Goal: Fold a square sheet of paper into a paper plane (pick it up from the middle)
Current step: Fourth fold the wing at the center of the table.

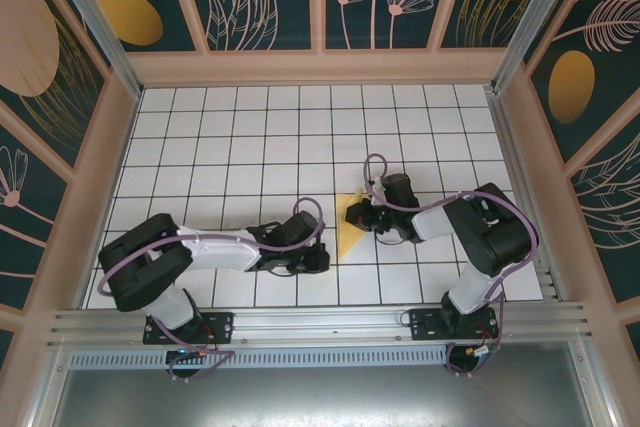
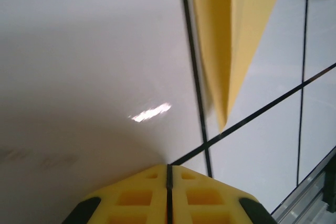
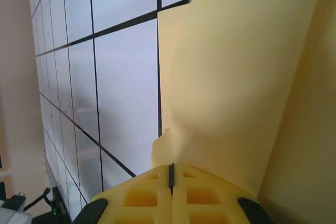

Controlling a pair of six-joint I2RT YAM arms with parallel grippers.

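Observation:
The square sheet of paper, yellow-orange, is folded into a narrow pointed paper plane [image 1: 349,232] lying on the white grid table [image 1: 250,147], its tip toward the near edge. My right gripper [image 1: 358,215] is at its right side. In the right wrist view the jaws [image 3: 170,165] are shut with the paper's [image 3: 241,77] edge caught at their tips, and the paper rises and curves in front. My left gripper [image 1: 325,259] sits low just left of the tip. It is shut [image 2: 169,167] with nothing in it, and the plane's point [image 2: 231,35] hangs ahead to the right.
Patterned walls enclose the table on three sides. A metal rail [image 1: 320,322] runs along the near edge, close behind the left gripper. Both arms lie low and reach in toward the table's middle.

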